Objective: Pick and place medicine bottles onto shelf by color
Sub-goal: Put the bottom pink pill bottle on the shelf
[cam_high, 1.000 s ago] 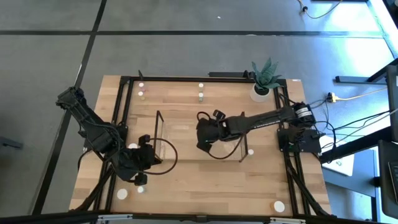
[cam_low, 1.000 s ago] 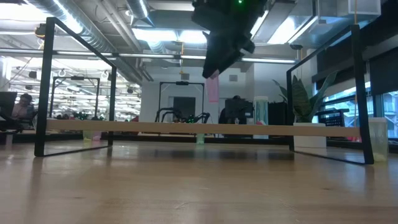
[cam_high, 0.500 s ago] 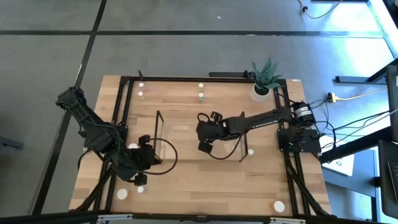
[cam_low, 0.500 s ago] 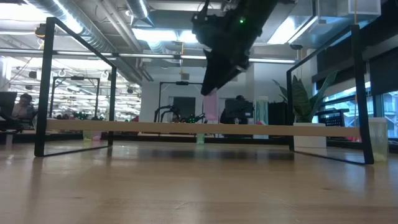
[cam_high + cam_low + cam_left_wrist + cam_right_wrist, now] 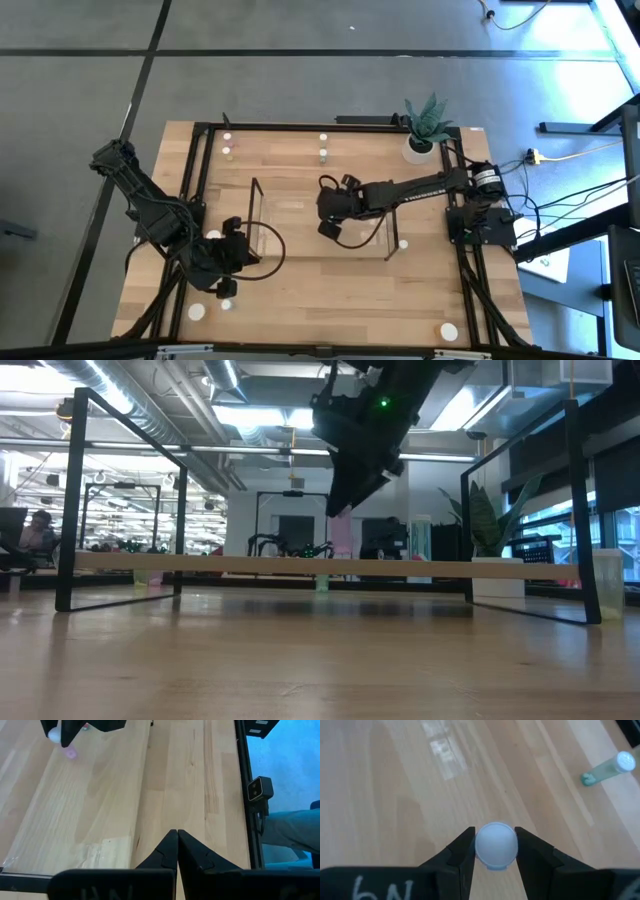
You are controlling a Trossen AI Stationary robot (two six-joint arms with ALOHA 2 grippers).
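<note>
My right gripper (image 5: 329, 226) stands over the clear shelf (image 5: 256, 203), shut on a pink medicine bottle (image 5: 343, 536) with a white cap (image 5: 495, 845). In the low view the bottle's bottom is just over the shelf's wooden board (image 5: 200, 565); whether they touch, I cannot tell. My left gripper (image 5: 177, 839) waits shut and empty beside the shelf's left end. Other bottles stand on the table: two pairs at the far edge (image 5: 227, 152) (image 5: 323, 153), one by the shelf's right end (image 5: 403, 243), several near the front edge (image 5: 197, 312). A green one (image 5: 607, 770) shows in the right wrist view. My right gripper pinches the pink bottle at its top end, the white cap (image 5: 495, 845) sitting between the two fingers (image 5: 462, 851). The fingers come from above, slanting down. The bottle hangs upright below them, its pink body (image 5: 343, 538) showing under the fingertips.
A potted plant in a white pot (image 5: 420, 145) stands at the table's far right corner. The black table frame (image 5: 205, 160) runs along the table's edges. The shelf's dark end frames (image 5: 75, 500) (image 5: 580, 510) rise on both sides of the held bottle.
My right gripper has come down toward the shelf's board with the pink bottle, which stays upright and now hangs much closer to the board.
</note>
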